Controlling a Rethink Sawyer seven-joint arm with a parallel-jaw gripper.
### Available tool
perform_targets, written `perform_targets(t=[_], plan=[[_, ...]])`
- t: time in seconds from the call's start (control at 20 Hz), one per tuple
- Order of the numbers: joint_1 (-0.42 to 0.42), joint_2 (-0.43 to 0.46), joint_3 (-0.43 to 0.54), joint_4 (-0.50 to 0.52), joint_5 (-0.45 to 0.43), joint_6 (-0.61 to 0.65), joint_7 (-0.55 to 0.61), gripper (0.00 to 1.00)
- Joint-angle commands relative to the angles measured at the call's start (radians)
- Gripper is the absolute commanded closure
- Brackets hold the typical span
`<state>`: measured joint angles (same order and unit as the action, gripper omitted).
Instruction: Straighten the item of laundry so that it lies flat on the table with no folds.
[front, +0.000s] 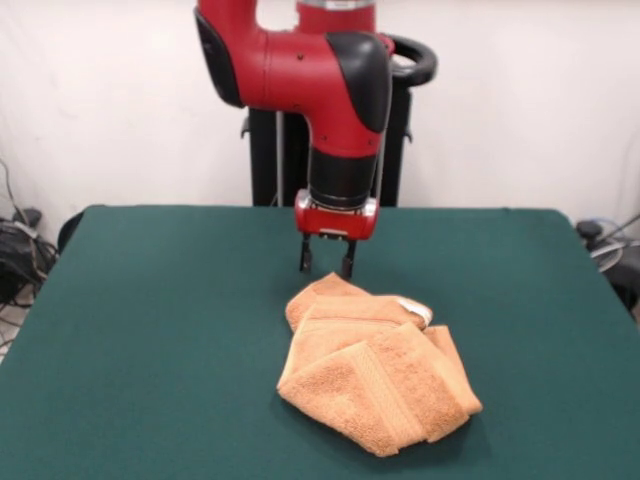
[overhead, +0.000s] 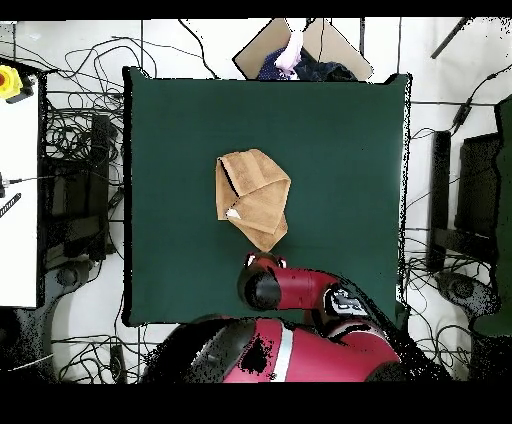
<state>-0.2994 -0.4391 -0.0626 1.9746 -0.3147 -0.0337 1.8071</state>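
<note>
The orange-tan towel (front: 375, 375) lies crumpled and folded over itself near the middle of the dark green table (front: 150, 330). Its small white label (front: 415, 308) shows at the far right of the bundle. My gripper (front: 327, 262) hangs open and empty just above the towel's far corner, its two fingers pointing down. In the overhead view the towel (overhead: 253, 195) is a folded shape tapering to a point toward the robot. The arm's wrist (overhead: 265, 285) covers the gripper there, right beside that point.
The robot's pedestal (front: 330, 150) stands behind the table's far edge. Cables and equipment (overhead: 75, 190) lie on the floor around the table (overhead: 340, 150). A cardboard box with cloths in it shows at the table's edge opposite the robot.
</note>
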Motion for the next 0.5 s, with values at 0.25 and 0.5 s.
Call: perform_targets(t=[0.25, 0.5], plan=[[0.044, 0.071, 0.065, -0.174, 0.065, 0.037, 0.126, 0.0], [0.067, 0.134, 0.055, -0.216, 0.079, -0.011, 0.148, 0.0]])
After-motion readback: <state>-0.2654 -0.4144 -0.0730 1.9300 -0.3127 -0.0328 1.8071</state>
